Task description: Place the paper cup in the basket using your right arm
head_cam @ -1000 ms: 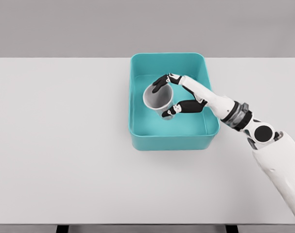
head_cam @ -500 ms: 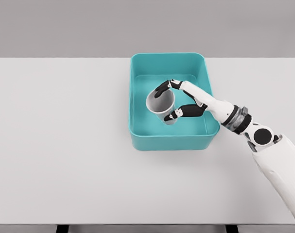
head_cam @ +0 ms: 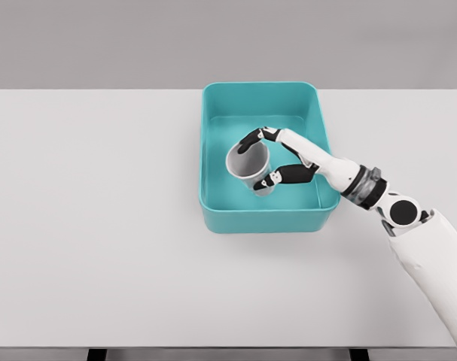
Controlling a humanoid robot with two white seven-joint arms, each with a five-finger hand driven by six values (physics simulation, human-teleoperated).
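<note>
Right hand (head_cam: 277, 156) wrapped around tilted paper cup (head_cam: 248, 162), open mouth turned leftward, inside teal basket (head_cam: 213, 218) on white table (head_cam: 100, 226). Cup base possibly touching basket floor; hard to tell.

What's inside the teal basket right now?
The paper cup, tilted and gripped by the right hand, sits inside the basket. The floor under cup and hand is hidden.

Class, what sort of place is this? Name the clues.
Probably a simulated test bench: a bare white table against a blank grey wall, holding only a teal basket, where the right hand grips a cup.
</note>
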